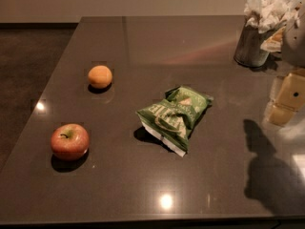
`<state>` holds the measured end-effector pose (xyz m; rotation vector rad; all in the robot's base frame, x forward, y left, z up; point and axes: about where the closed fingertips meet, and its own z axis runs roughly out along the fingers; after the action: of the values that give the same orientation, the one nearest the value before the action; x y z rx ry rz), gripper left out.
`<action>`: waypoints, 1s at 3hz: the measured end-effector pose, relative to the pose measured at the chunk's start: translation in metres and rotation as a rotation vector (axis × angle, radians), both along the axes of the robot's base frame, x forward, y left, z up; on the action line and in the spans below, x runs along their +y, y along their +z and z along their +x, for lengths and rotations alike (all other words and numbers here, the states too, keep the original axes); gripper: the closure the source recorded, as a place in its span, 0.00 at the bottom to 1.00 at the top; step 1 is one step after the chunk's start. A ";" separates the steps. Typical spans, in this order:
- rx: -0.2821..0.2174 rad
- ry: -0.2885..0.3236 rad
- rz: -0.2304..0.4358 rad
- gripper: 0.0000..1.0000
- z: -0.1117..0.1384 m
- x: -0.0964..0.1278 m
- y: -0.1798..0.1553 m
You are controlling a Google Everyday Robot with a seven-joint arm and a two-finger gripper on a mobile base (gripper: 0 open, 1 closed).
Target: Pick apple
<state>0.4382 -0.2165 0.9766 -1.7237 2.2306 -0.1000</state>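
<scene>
Where the dark table [143, 185] nears its front left corner sits the apple [70, 141], round and red with yellowish patches and a short dark stem in its top dimple. Well apart, at the right edge, hangs the gripper [289, 97], pale yellow; it is open and holding nothing

Red apple [69, 141] upright front-left, end effector [289, 98] seemingly far-right.
</scene>
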 end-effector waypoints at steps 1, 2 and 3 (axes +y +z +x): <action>0.000 0.000 0.000 0.00 0.000 0.000 0.000; -0.005 0.034 0.012 0.00 0.002 0.012 0.003; -0.010 0.113 0.051 0.00 0.008 0.048 0.003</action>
<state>0.4457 -0.1689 0.9792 -1.8139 2.1044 -0.0260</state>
